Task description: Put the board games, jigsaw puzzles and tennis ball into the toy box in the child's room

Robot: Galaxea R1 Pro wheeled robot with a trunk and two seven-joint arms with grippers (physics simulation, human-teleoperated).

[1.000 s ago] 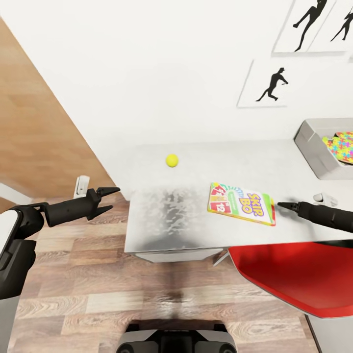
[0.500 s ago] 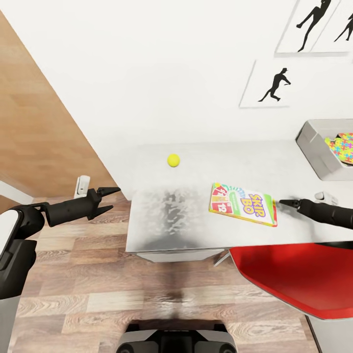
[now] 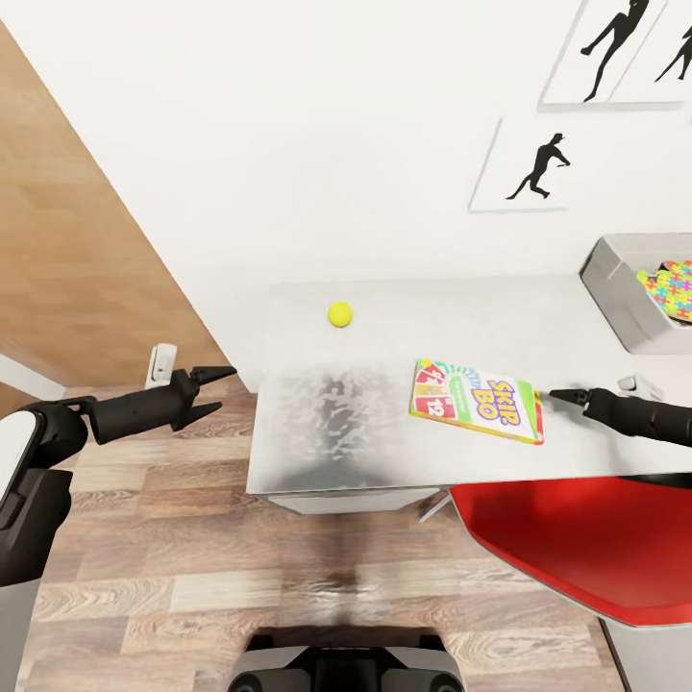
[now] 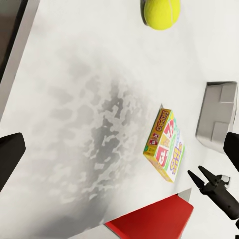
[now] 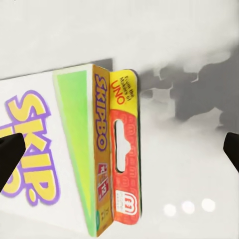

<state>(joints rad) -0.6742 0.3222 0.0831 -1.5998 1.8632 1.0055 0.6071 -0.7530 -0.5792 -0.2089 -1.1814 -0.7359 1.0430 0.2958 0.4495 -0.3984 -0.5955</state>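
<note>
The yellow tennis ball [image 3: 338, 313] [image 4: 161, 12] lies on the grey table [image 3: 317, 432], towards the wall. A flat Skip-Bo board game [image 3: 476, 399] [image 4: 166, 146] [image 5: 59, 149] rests near the table's front edge. My right gripper [image 3: 556, 393] [image 5: 119, 152] is open, low over the table just right of the game, its fingers spread wider than the box's end. My left gripper [image 3: 210, 389] [image 4: 119, 152] hangs open and holds nothing, off the table's left edge above the floor. At the far right stands the grey toy box [image 3: 615, 288] with a colourful jigsaw puzzle [image 3: 673, 288] inside.
A red chair [image 3: 567, 548] sits under the table's front right edge, below my right arm. A white wall with framed silhouettes [image 3: 538, 168] runs behind the table. Wooden floor [image 3: 173, 538] stretches to the left and in front, with my base [image 3: 341, 668] at the bottom.
The whole picture shifted slightly a second ago. My right gripper's tip sits a touch higher and farther right beside the game; the left arm and the toys have stayed put.
</note>
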